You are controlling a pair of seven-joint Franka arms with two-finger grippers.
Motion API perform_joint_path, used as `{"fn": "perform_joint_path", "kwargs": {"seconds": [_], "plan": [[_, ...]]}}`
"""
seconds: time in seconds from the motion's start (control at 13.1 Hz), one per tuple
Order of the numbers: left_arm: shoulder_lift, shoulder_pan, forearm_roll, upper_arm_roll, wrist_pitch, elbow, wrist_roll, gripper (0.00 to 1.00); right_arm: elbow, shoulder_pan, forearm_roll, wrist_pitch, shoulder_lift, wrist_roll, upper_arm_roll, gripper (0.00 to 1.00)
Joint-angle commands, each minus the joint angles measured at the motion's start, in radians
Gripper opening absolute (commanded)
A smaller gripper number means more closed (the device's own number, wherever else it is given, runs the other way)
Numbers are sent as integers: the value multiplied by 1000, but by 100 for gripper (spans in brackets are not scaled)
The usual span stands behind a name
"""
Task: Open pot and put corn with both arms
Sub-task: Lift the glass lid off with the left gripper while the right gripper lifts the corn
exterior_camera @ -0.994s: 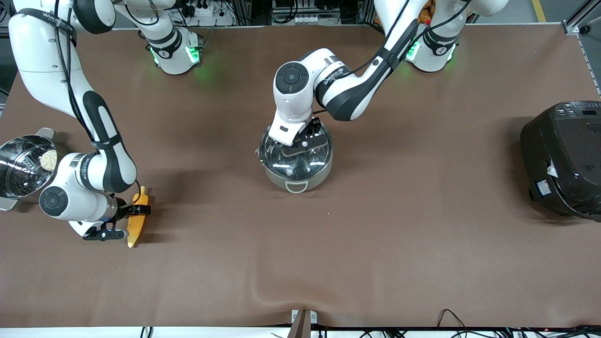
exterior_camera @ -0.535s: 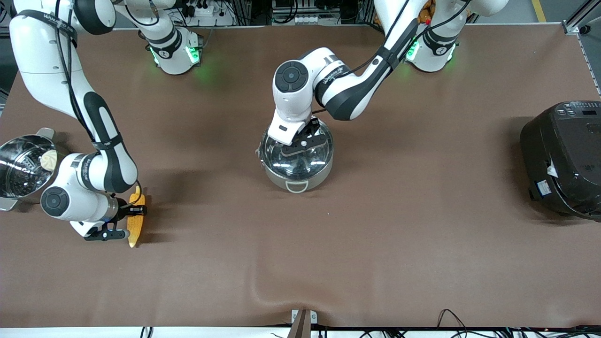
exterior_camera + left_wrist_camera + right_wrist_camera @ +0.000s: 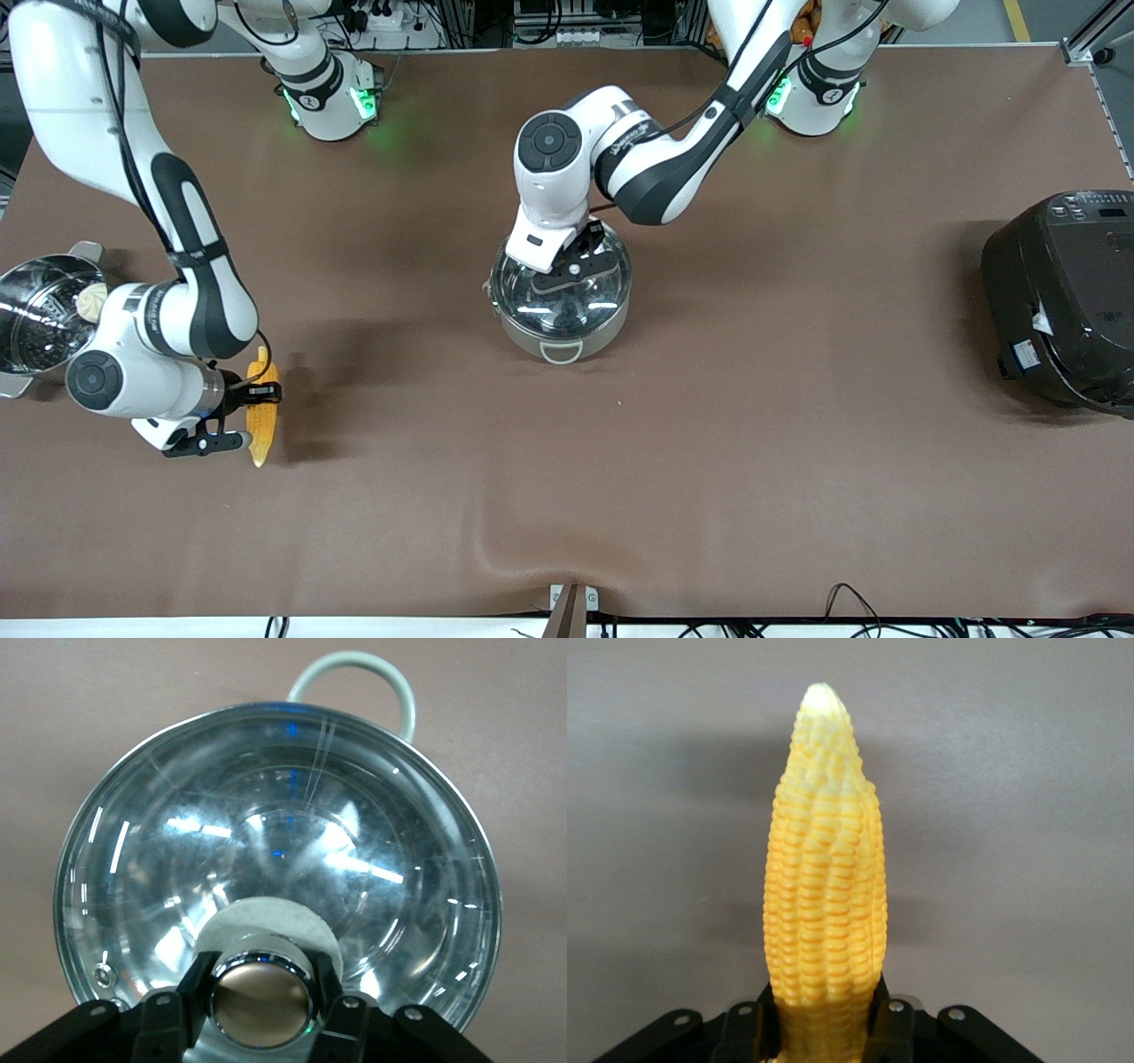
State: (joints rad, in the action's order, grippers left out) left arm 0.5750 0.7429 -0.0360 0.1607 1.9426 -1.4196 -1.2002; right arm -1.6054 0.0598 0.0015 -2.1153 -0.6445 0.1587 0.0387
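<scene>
The steel pot (image 3: 560, 341) stands mid-table, one loop handle toward the front camera, with its glass lid (image 3: 567, 301) on top. My left gripper (image 3: 573, 268) is shut on the lid's coppery knob (image 3: 262, 997), a finger on each side of it; the left wrist view shows the lid (image 3: 275, 850) and a pot handle (image 3: 354, 673). My right gripper (image 3: 252, 412) is shut on the thick end of the yellow corn (image 3: 263, 434) and holds it just above the table at the right arm's end. In the right wrist view the corn (image 3: 824, 895) points away from the gripper (image 3: 824, 1028).
A steel pot with a perforated steamer insert (image 3: 40, 315) stands at the table edge beside the right arm's wrist. A large black cooker (image 3: 1063, 301) stands at the left arm's end. The brown cloth has a wrinkle near the front edge (image 3: 496, 549).
The right gripper has raised the corn a little off the table; its shadow now lies apart from it. The left gripper, with the lid, has hardly moved.
</scene>
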Motion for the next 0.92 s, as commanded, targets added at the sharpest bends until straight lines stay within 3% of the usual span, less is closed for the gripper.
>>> {"fn": "perform_joint_path", "kwargs": {"seconds": [0.0,0.23,0.46,0.84], "plan": [[-116,-23,-9,-10,-103,-15,-1,0,-21,5,17,49,57,15,30,0],[-203,-94,-10,-10,-123,-42,39,0,-19,3,18,79,88,5,82,0],[-309,-203,-10,-7,-122,-137,146,0,-18,5,20,125,124,-10,148,0],[-446,-414,-9,-1,-56,-356,387,0,-19,-29,17,161,160,-267,329,0]]}}
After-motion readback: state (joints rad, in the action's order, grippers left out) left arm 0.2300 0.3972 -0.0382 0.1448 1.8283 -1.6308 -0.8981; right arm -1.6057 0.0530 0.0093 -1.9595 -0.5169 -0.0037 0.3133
